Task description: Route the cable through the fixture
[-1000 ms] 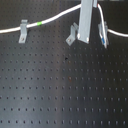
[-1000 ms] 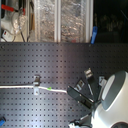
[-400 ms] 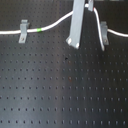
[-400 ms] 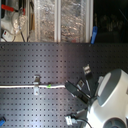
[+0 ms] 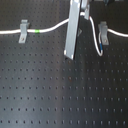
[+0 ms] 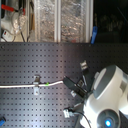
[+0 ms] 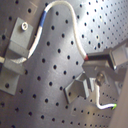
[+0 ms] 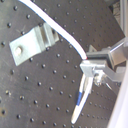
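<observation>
Three metal clips (image 5: 23,31) (image 5: 103,31) stood on the pegboard (image 5: 60,95); the cable (image 5: 52,27) already lay through the clip nearest its green band (image 5: 36,32). The gripper (image 8: 89,63), jaws pinched on the cable between the green and blue bands (image 8: 82,95), was judged to be mid-routing, the next move carrying the cable's free end into another clip.

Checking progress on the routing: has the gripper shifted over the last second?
Yes. In the first exterior view the gripper has moved toward the first exterior view's left, away from the right-hand fixture, carrying the cable.

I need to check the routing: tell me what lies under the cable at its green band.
In the first exterior view, the cable at its green band lies over bare black pegboard, beside a grey clip. Nothing there is covered.
</observation>
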Motion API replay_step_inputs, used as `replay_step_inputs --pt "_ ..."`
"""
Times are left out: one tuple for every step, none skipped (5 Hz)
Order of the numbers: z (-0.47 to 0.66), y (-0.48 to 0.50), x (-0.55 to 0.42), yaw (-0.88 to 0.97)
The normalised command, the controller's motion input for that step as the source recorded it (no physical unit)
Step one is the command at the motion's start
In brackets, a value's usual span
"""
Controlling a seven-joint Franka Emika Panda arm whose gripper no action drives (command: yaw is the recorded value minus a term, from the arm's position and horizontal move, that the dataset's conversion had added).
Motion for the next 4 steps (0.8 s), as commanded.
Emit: replay_step_inputs --pt "0.1 0.063 -0.404 -0.03" --pt "0.0 -0.047 -0.027 0.0" --pt "0.08 -0.028 -0.469 0.35" --pt "0.0 0.084 -0.166 0.31"
